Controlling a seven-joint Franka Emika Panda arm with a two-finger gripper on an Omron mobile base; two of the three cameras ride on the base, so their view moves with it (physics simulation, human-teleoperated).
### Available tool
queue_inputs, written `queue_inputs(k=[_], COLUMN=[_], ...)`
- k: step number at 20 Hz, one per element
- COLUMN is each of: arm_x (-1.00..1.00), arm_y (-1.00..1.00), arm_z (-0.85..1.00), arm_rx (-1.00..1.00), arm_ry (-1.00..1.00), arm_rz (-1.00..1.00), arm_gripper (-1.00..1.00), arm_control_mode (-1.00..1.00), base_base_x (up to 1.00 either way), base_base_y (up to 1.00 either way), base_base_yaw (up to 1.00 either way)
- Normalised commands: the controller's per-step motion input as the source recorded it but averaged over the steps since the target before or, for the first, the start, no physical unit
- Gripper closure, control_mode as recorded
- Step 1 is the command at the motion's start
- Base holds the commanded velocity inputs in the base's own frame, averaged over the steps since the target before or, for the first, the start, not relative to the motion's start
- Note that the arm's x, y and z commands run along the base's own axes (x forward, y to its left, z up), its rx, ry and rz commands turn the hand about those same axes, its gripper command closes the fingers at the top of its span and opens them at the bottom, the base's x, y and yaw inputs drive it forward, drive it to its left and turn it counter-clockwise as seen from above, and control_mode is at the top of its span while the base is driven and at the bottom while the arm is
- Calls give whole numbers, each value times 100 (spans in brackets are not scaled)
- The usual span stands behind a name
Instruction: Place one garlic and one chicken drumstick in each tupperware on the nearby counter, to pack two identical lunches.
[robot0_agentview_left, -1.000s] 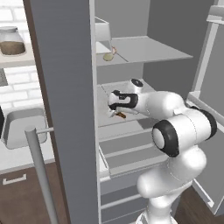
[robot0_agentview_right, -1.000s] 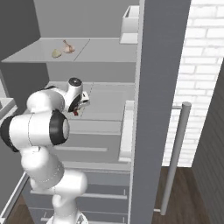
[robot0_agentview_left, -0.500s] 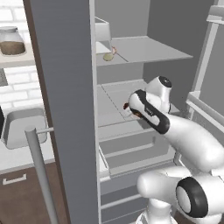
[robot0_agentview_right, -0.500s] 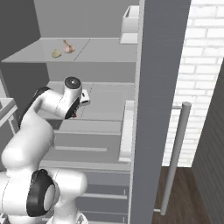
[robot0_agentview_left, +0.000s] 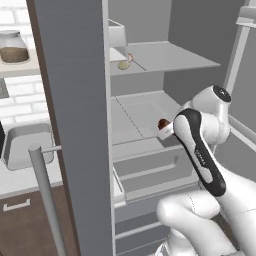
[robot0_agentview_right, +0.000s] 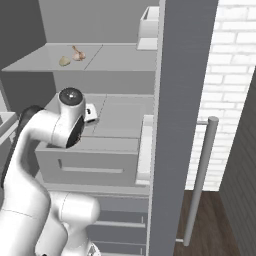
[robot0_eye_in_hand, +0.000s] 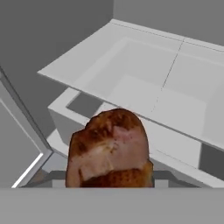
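I have a chicken drumstick (robot0_eye_in_hand: 109, 151) sitting right at the bottom of my hand view, its browned, rounded meaty end facing the camera and covering the spot where the finger tips rise, so I read the gripper (robot0_agentview_left: 165, 128) as closed on it at a middling width, not wide. From the left base view I can see a small reddish-brown bit of the same drumstick poking out at the end of the hand, in front of the middle shelf (robot0_agentview_left: 137, 117) of the open fridge. In the right base view the hand is tucked behind the arm's round joint, with only a white piece of it showing beside that shelf, and I cannot make out the jaws there. Beyond the drumstick the hand view looks down on the pale shelf surface and the drawer (robot0_eye_in_hand: 65, 109) below it. Up on the upper shelf (robot0_agentview_right: 115, 57) lie the two garlic (robot0_agentview_right: 64, 61) bulbs, one beige and one pinker with a thin stalk, just beside each other and well apart from the hand. A white box (robot0_agentview_right: 149, 21) is fixed to the inside of the fridge door. The fridge door (robot0_agentview_left: 75, 125) stands open on the left, and past it I see a jar (robot0_agentview_left: 13, 47) on a pale wall shelf.
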Motion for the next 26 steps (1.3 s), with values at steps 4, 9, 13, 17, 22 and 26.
queue_inputs(k=[4,9,13,17,22,26], arm_x=[-100,-100,-94,-94,0,0], arm_y=[-38,-15,-1,0,0,0], arm_z=[27,15,0,0,0,0], arm_rx=[0,0,0,-2,0,0], arm_ry=[0,2,5,0,0,0], arm_rz=[-4,-14,-22,-15,0,0], arm_gripper=[100,100,100,100,100,100], arm_control_mode=[-100,-100,-100,-100,100,100], base_base_x=[0,0,0,0,-100,-100], base_base_y=[0,0,0,0,-17,-15], base_base_yaw=[0,0,0,0,-2,15])
